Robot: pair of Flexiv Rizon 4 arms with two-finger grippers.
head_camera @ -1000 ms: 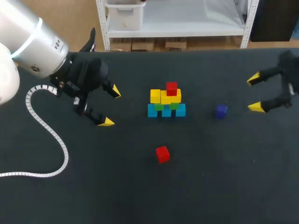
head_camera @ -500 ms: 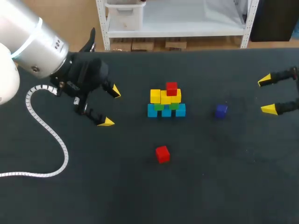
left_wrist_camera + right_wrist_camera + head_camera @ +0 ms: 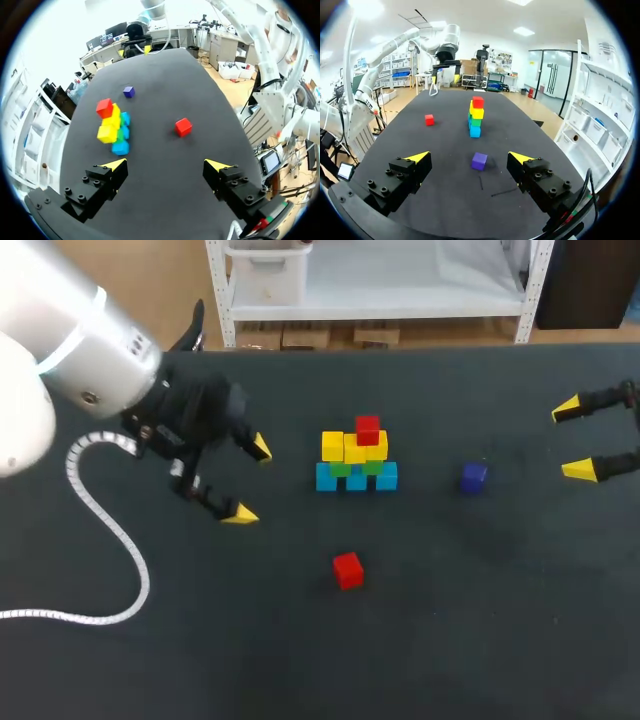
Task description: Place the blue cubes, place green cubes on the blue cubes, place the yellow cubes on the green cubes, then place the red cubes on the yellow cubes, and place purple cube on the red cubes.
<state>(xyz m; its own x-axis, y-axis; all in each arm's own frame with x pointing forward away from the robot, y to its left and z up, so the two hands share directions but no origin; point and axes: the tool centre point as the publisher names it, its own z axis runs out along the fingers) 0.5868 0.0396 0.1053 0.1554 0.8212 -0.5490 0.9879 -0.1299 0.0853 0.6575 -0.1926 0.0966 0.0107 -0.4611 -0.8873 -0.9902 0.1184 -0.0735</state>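
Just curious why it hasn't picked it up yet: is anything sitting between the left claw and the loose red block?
Nothing visible. Only bare table lies between the open left gripper and the loose red cube; the stack stands off to one side.

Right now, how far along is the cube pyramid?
Done: blue cubes down, green cubes on them, yellow cubes above, and one red cube on top. In hand: nothing; the left gripper and right gripper are both open and empty. Remaining: the loose red cube on the table must go up beside the first, then the purple cube caps it.
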